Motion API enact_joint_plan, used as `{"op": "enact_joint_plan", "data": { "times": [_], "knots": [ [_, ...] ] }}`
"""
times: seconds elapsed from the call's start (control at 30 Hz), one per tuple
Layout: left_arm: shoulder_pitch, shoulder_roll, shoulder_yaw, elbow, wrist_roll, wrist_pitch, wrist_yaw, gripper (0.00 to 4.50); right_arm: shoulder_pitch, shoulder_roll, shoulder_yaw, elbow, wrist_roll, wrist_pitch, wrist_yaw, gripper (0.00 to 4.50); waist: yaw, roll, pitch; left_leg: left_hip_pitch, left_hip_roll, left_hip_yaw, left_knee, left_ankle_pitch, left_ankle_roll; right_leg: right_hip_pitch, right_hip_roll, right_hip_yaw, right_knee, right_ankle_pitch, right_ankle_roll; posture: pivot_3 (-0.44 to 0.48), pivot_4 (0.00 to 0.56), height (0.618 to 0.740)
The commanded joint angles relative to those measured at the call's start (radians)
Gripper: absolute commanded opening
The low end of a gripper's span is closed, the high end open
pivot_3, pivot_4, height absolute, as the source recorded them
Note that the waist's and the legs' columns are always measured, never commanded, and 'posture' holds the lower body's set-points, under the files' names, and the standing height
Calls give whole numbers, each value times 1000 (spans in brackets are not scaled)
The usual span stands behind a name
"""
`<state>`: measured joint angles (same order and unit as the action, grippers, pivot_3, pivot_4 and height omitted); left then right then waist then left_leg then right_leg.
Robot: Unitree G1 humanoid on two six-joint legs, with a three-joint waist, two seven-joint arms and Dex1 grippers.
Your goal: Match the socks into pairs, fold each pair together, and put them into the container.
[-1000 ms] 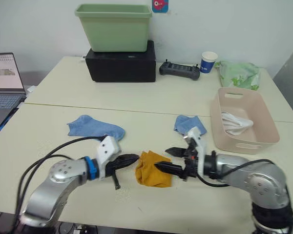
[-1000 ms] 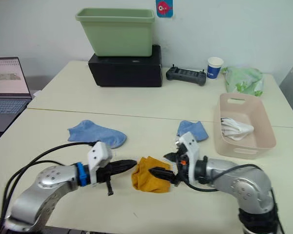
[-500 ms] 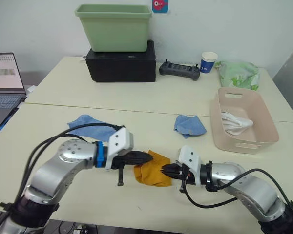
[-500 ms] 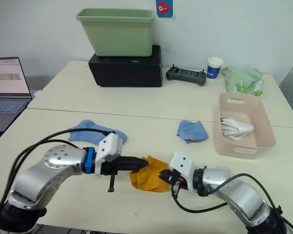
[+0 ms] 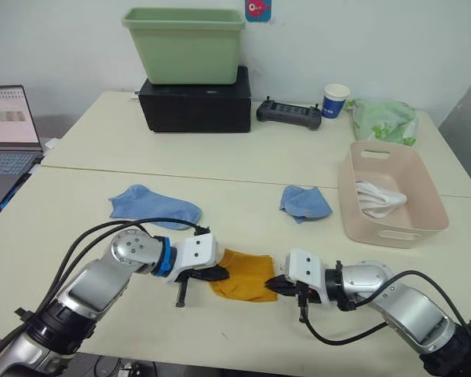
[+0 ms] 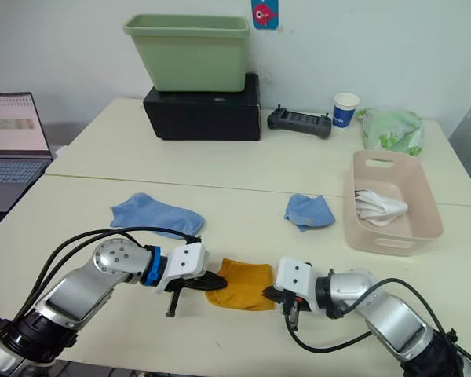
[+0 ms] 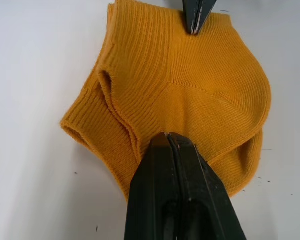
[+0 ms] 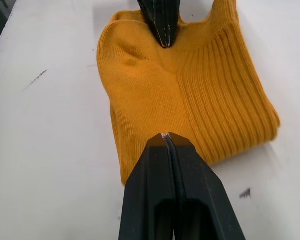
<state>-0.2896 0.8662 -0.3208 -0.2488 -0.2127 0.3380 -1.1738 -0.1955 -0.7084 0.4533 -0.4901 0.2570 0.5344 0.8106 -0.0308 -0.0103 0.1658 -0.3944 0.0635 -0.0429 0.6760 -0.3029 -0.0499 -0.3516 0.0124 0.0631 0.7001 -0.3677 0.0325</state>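
Note:
A mustard-yellow pair of socks (image 5: pixel 245 275) lies layered and flat near the table's front edge. My left gripper (image 5: pixel 217 272) is shut, its tip resting on the pair's left side (image 7: pixel 200 95). My right gripper (image 5: pixel 275 283) is shut too, its tip lying on the right side (image 8: pixel 190 85). I see no fabric between either pair of fingers. One light blue sock (image 5: pixel 153 206) lies flat to the left behind them, another (image 5: pixel 304 203) lies bunched to the right. The pink container (image 5: pixel 365 234) stands at the right with white socks (image 5: pixel 377 198) inside.
A light green tub (image 5: pixel 183 43) sits on a black box (image 5: pixel 195 102) at the back. Beside them are a black controller (image 5: pixel 289 113), a paper cup (image 5: pixel 336 99) and a pale green bag (image 5: pixel 385 119). A laptop (image 5: pixel 8 133) stands at the left.
My right gripper went from open to shut and dropped low onto the yellow pair's right side. My left gripper lowered onto the left side. The yellow pair now lies flatter.

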Motion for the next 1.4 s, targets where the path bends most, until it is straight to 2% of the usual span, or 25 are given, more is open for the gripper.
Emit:
{"op": "enact_joint_plan", "data": {
  "times": [0.03, 0.17, 0.37, 0.47, 0.6, 0.73, 0.83, 1.03, 1.1, 1.2, 1.4],
  "knots": [
    [9, -16, 62, -30, -52, 22, 6, 0, 11, 20, -80, -59, 65, -4, 18, 56, 0, 0, 0, 0, 0, 0, 0, 0, 0, 0, 0, 0, 0, 0, 0, 0, 150, 720],
    [-18, -31, 114, -94, -143, 102, -1, 0, -21, 86, -111, -51, 76, 44, -26, 56, 0, 0, 0, -2, 0, -1, 1, 0, 0, -1, 0, -1, 1, 0, 0, 0, 150, 720],
    [16, -45, 25, -44, -39, 45, 4, 0, -78, 205, -16, 80, -61, 51, -126, 56, 1, 0, 1, -1, 0, -2, 1, 1, -3, -1, 0, 0, 1, 0, 0, 0, 150, 720],
    [24, -57, 24, -18, -22, 38, 17, 0, -76, 212, -6, 99, -108, 90, -161, 56, 2, 0, 1, -3, 0, -2, 1, 2, -4, -3, 0, -1, 1, 0, 0, 0, 150, 720],
    [23, -72, 34, -11, -20, 30, 23, 0, -47, 175, -91, 80, -103, 108, -177, 56, 3, 0, 0, -2, -1, -2, 1, 2, -3, -1, 0, -1, 1, 0, 0, 0, 150, 720],
    [-19, -92, 87, -68, -96, 94, 26, 0, 12, 163, -217, -39, 44, 157, -123, 56, 6, 0, 1, -3, -1, -2, 1, 1, -2, -1, -1, -1, 1, 0, 0, 0, 150, 720],
    [-51, -101, 112, -88, -137, 149, 36, 0, 69, 168, -270, -109, 68, 178, -157, 56, 5, 0, 1, -4, 0, -3, 1, 1, -3, -2, 0, -4, 0, 0, 0, 0, 150, 720],
    [1, -56, 35, -27, -22, 41, -8, 0, 92, 183, -336, -168, 194, 410, -200, 56, -4, 0, 1, 0, 0, -1, 1, 2, -3, -1, 1, 1, 4, 0, 0, 0, 150, 720],
    [26, -51, 23, -15, -12, 32, -14, 0, 82, 155, -356, -178, 304, 514, -138, 56, 0, 1, 1, 0, 0, -1, 1, 1, -3, -2, 1, 1, 4, 0, 0, 0, 150, 720],
    [50, -38, 3, 34, 32, -22, -25, 0, 60, 200, -433, -162, 436, 706, -176, 653, 3, 1, 1, -1, 0, -1, 1, 1, -1, -1, 1, 0, 3, 0, 0, 0, 150, 720],
    [60, -44, 12, 51, 30, -35, -23, 0, 19, 293, -447, -129, 518, 901, -265, 2701, 2, 1, 0, 0, 0, -1, 1, 0, 0, -1, 1, 0, 4, 0, 0, 0, 150, 720]
  ]
}}
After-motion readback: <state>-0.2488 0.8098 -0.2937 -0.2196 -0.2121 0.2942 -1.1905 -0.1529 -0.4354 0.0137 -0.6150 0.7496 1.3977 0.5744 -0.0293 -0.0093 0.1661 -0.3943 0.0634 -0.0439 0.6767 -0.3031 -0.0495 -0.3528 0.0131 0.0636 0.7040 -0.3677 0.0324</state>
